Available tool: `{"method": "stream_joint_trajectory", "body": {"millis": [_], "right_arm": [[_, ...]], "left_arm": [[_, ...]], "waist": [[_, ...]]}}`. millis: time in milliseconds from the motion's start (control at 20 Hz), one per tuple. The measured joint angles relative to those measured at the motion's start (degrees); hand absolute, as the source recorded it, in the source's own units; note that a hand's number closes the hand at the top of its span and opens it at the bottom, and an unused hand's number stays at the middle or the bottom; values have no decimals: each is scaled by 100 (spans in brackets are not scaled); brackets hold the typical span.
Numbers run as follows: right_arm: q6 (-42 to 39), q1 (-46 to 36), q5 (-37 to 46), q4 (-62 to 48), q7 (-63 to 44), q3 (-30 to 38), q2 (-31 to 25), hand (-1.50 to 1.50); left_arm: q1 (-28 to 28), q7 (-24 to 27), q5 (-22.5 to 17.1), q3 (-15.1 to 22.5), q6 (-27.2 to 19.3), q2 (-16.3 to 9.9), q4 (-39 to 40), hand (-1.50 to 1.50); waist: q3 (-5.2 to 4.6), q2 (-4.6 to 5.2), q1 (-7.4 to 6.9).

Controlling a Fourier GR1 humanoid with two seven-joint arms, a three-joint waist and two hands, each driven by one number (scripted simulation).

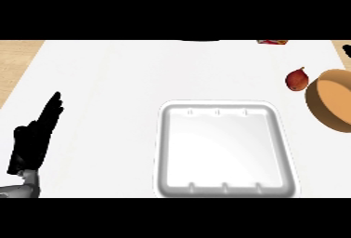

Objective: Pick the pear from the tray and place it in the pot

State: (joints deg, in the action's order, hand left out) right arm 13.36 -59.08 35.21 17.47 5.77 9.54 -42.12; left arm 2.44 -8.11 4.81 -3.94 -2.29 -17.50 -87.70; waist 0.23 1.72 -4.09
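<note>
Counter top: white, smooth, fills most of the view. Wood-coloured strips show beyond its far-left and far-right edges.

White tray: rectangular, rounded corners, raised rim, lies flat on the counter at near centre, slightly right of middle.

Pot: tan, round, open top, stands at the right edge, partly cut off by the view.

Pear: reddish-brown, lies on the counter just left of the pot's rim, far of the tray's right corner, apart from the tray.

Small red item: at far edge, right; identity unclear.
</note>
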Motion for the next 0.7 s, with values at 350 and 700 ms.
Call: {"method": "stream_joint_trajectory", "body": {"millis": [350, 700], "right_arm": [[31, -249, -309, -412, 548, 412, 33, -150], [184, -327, -1366, -258, 1495, 1479, 57, -150]], "left_arm": [[27, 75, -31, -44, 79, -15, 76, 0], [-54, 118, 10, -68, 28, 22, 91, 0]], "waist": [[4, 12, -30], [6, -28, 74]]}}
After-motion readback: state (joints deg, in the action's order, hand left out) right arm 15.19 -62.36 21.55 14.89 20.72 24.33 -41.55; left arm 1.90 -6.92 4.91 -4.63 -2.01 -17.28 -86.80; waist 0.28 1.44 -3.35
